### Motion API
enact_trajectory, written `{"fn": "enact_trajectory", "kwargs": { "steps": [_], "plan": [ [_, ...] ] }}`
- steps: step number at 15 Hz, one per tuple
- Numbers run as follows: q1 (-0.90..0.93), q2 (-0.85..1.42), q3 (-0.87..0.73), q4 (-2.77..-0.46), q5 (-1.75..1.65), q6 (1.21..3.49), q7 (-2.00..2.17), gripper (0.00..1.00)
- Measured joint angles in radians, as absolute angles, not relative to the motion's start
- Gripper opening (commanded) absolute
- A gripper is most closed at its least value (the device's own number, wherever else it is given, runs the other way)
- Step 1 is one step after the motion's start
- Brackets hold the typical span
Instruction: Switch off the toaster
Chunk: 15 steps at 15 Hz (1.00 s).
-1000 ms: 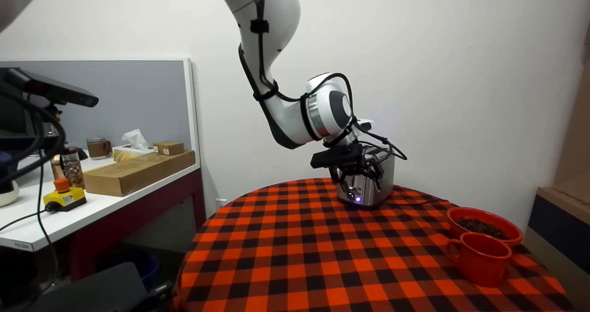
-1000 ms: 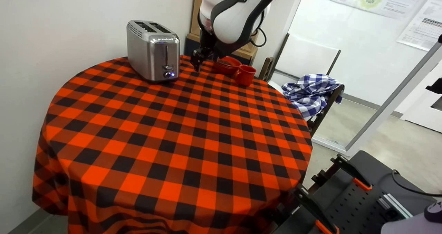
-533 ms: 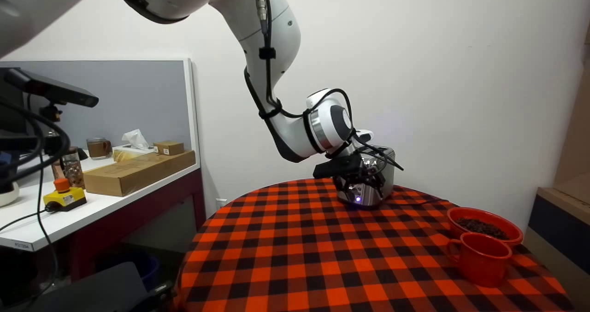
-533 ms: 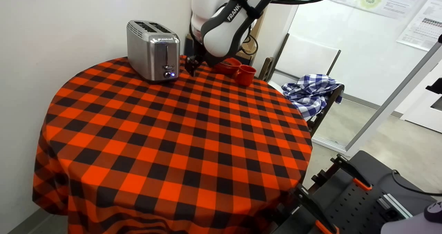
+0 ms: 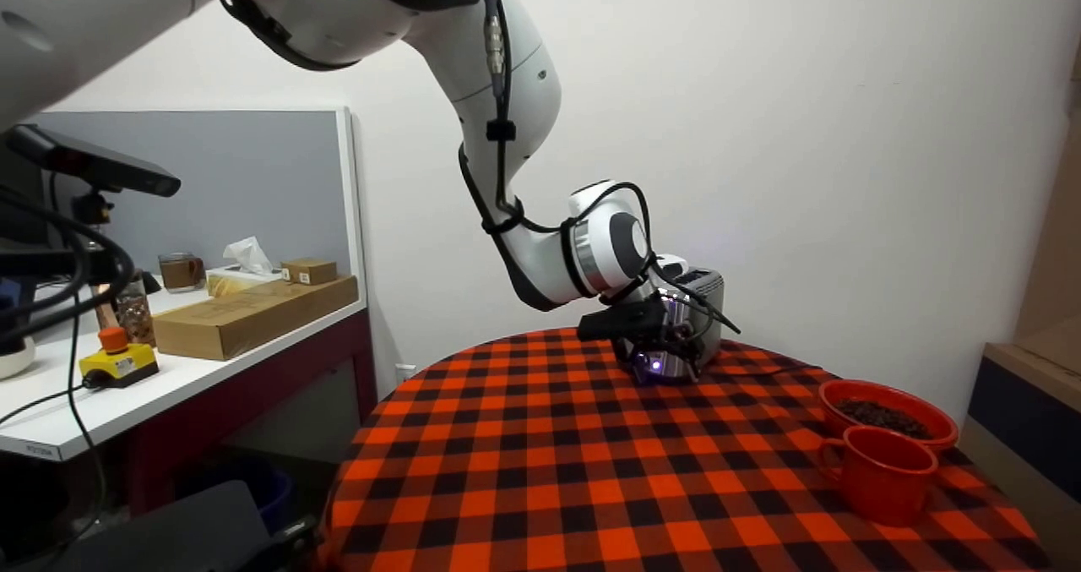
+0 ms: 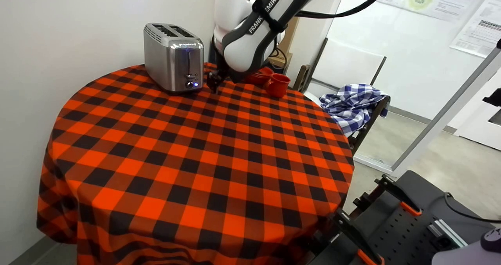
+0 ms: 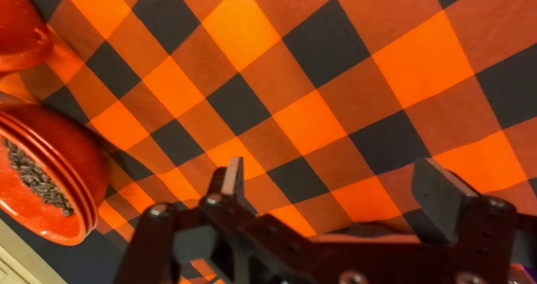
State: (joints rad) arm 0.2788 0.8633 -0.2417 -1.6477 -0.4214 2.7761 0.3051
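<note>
Silver toaster [image 6: 174, 57]: upright on cloth-covered counter [image 6: 235, 151], light [image 6: 195, 84] glowing.
Tool [image 7: 329, 177]: jaws apart, near toaster.
Red cup [image 5: 891, 481]: beside bowl [image 7: 82, 152].

In an exterior view, a white wall [image 5: 828, 158] spans the upper centre and right, with a grey panel [image 5: 253, 166] and white desk [image 5: 187, 374] at left. In an exterior view, a chair [image 6: 346, 63] stands upper right, pale floor [image 6: 446, 167] at the right edge.

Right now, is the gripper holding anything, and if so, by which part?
Nothing: the gripper is open, and only tablecloth shows between its fingers.
</note>
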Motion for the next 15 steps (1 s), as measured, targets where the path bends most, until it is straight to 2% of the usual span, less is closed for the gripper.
{"fn": "enact_trajectory", "kwargs": {
  "steps": [5, 15],
  "plan": [
    [0.285, 0.863, -0.249, -1.648, -0.422, 2.777, 0.303, 1.0],
    [0.405, 0.876, -0.402, -1.647, -0.513, 2.878, 0.291, 1.0]
  ]
}}
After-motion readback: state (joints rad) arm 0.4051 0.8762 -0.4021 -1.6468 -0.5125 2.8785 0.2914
